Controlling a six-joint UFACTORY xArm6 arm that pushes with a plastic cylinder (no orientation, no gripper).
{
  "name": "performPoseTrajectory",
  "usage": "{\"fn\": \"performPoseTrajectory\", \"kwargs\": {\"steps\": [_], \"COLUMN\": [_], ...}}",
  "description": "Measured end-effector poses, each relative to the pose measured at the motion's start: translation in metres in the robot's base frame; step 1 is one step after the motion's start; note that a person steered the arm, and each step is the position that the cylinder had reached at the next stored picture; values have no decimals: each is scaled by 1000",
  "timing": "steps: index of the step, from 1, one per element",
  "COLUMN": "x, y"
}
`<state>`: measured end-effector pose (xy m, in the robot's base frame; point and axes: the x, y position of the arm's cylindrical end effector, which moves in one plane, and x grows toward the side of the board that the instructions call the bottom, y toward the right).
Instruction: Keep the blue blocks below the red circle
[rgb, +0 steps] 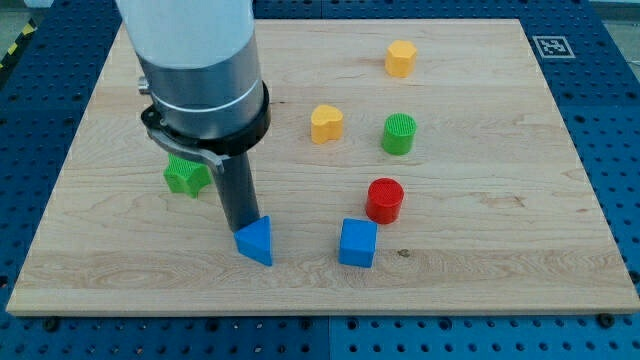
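Where the dark rod descends from our grey and white arm housing, its lower end, my tip (240, 229), meets the upper-left edge of the blue triangular block (256, 241); the exact contact line is hidden behind that block's top, so we cannot tell whether the two touch or stand just apart. Our end effector has no jaws to open or close: it is a plain rod and grips nothing.

The blue cube block (358, 243) sits to the view's right of the triangular one, near the view's bottom of the light wooden board (500, 200). The red round cylinder block (384, 200) stands just above and slightly right of the blue cube, very near it. Both blue blocks lie lower in the view than the red one.

The green star-shaped block (186, 176) is partly covered by the arm's black collar, so only its lower portion shows. The green ribbed cylinder block (399, 133), the yellow heart-shaped block (326, 124) and the yellow hexagonal block (401, 58) occupy the upper right. The arm housing is cut off by the view's top.
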<state>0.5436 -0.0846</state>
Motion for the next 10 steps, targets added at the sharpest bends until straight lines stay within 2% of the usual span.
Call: {"fn": "performPoseTrajectory", "kwargs": {"steps": [2,3,5,6,7,8,10], "x": [28,35,35,35,21,3,14], "y": [-40,-31,47,40,-2,24,89]}}
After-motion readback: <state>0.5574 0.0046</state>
